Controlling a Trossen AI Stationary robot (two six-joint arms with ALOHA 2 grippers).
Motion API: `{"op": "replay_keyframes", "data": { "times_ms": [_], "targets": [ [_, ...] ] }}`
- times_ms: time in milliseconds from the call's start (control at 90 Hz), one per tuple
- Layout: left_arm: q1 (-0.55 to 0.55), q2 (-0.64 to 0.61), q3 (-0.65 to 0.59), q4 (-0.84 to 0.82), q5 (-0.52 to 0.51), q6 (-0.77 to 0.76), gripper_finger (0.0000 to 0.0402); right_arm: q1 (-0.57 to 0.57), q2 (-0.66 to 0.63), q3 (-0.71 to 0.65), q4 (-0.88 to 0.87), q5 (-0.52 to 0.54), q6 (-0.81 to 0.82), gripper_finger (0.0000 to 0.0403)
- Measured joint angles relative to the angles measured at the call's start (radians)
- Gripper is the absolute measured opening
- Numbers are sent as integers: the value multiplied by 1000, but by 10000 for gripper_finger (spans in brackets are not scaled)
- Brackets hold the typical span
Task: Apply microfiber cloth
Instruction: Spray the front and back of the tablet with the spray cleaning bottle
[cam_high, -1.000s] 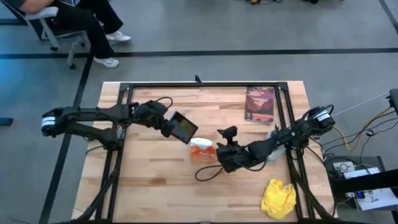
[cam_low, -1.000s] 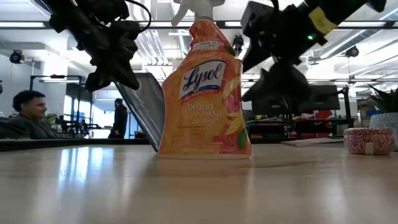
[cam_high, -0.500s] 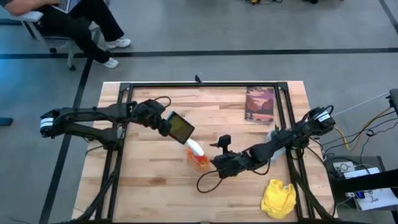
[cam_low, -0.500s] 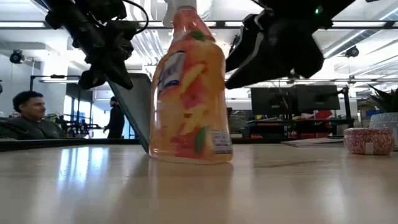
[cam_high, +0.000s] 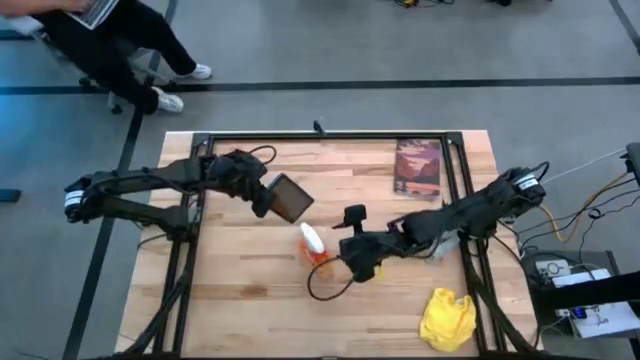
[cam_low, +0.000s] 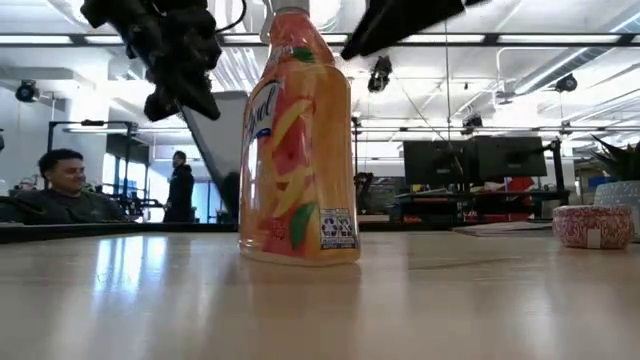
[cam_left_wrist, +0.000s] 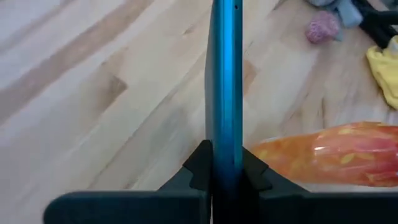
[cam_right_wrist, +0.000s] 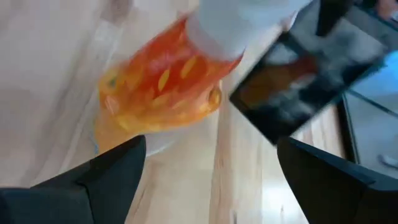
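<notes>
1. Near the desk (cam_high: 250, 290) front-right corner, the microfiber cloth (cam_high: 447, 318) lies crumpled in a bright yellow heap, touching neither arm.
2. At mid-desk the right gripper (cam_high: 352, 262) hovers just beside the orange spray bottle (cam_high: 314, 246), its fingers spread wide and holding nothing; the right wrist view shows the bottle between and beyond them, untouched.
3. From that gripper the cloth lies toward the desk's front edge and further to the right, back along the side the right arm reaches in from. The heap is bunched, with no clear long axis.
4. On the other side, the left gripper (cam_high: 262, 195) is clamped on the black tablet (cam_high: 289, 198), holding it tilted above the desk, well apart from the cloth.
5. By my reading the right arm is both nearer and free, so fetching the cloth falls to it: it needs to swing away from the bottle toward the front-right corner.
</notes>
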Motion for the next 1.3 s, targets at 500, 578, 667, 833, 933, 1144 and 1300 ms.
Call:
{"op": "replay_keyframes", "data": {
  "times_ms": [500,578,667,833,933,1144,1300],
  "targets": [
    [9,-66,49,-91,1,106,11,-148,8,109,8,-413,-93,344],
    [10,-106,33,-81,27,108,11,-172,21,109,43,-414,-97,344],
    [9,-148,14,-43,31,107,11,-191,24,107,56,-419,-100,344],
    [9,-195,-47,-5,30,104,11,-216,48,107,101,-499,-103,344],
    [9,-212,-89,56,30,107,11,-220,63,108,126,-548,-101,344],
    [9,-262,-115,102,30,126,11,-220,63,107,134,-551,-82,344],
    [9,-286,-118,100,30,126,11,-220,75,108,183,-551,-102,349]
  ]
}}
